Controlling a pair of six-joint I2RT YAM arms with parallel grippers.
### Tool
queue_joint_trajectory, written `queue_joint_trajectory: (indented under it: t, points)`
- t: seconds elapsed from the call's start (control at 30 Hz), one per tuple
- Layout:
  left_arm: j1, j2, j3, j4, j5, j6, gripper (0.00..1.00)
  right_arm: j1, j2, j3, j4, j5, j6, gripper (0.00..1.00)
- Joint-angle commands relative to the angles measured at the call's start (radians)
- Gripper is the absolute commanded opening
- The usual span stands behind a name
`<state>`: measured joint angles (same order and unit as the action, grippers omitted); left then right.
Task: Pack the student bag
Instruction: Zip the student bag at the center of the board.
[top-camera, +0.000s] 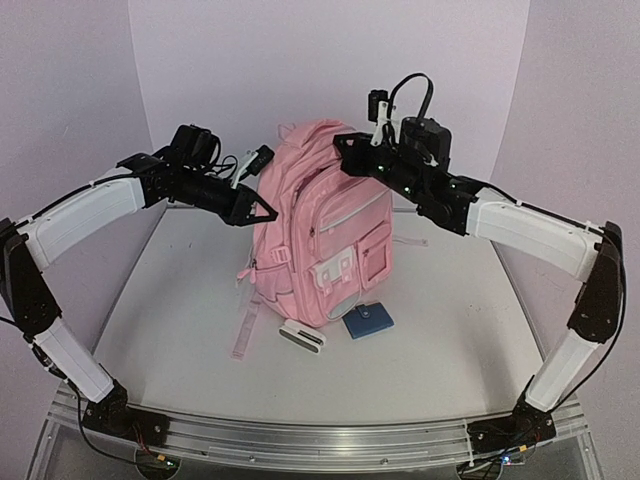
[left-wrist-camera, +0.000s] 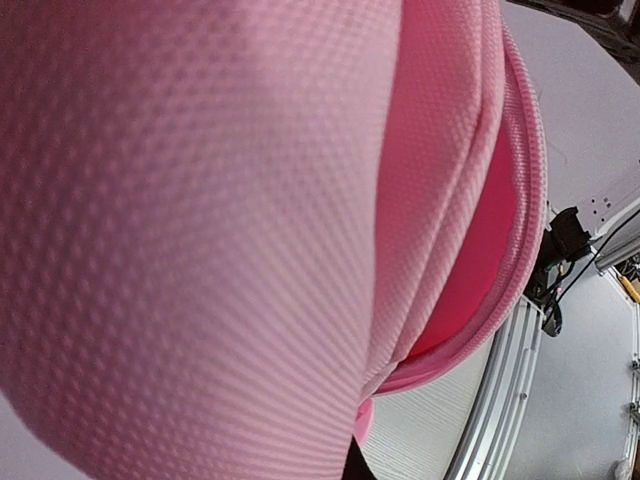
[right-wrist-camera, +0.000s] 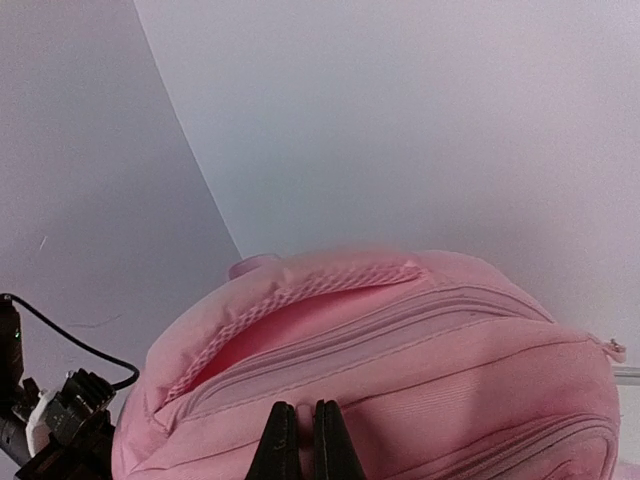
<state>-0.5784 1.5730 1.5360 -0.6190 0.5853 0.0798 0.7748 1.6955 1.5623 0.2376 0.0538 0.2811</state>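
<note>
Standing upright in the middle of the table (top-camera: 460, 310), the student bag (top-camera: 320, 220) turns its pockets and white buckled flap toward the near edge. Two small things lie on the table just in front of its base: one flat white item (top-camera: 303, 336) and, right beside it, one blue case (top-camera: 368, 321). One pink strap (top-camera: 245, 335) trails from the bag's left side onto the table. Two arms reach in from opposite sides. The left hand (top-camera: 270, 213) has its fingers pressed together to a point against the bag's upper left side. Its wrist camera is filled with pink fabric, so it cannot be told whether any cloth is caught between them. The right hand (top-camera: 341, 142) is at the bag's top, fingers pressed together just over the zip lines, near the mesh carry handle (right-wrist-camera: 310, 285). Something pink is pinched there.
</note>
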Motion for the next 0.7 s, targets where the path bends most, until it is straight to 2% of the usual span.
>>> queue_joint_trajectory:
  t: [0.0, 0.17, 0.4, 0.67]
  points:
    - [-0.001, -0.041, 0.044, 0.105, 0.134, 0.030, 0.00, 0.098, -0.063, 0.061, 0.098, -0.073, -0.129, 0.00]
    - [-0.002, -0.071, 0.010, 0.149, 0.184, 0.020, 0.02, 0.174, -0.035, 0.072, 0.070, -0.054, -0.213, 0.00]
    - [-0.001, -0.080, -0.018, 0.171, 0.186, 0.012, 0.02, 0.283, 0.014, 0.078, -0.014, -0.007, -0.378, 0.00]
    - [0.004, -0.109, -0.052, 0.172, 0.153, 0.026, 0.00, 0.348, 0.029, -0.082, -0.036, 0.059, -0.452, 0.00]
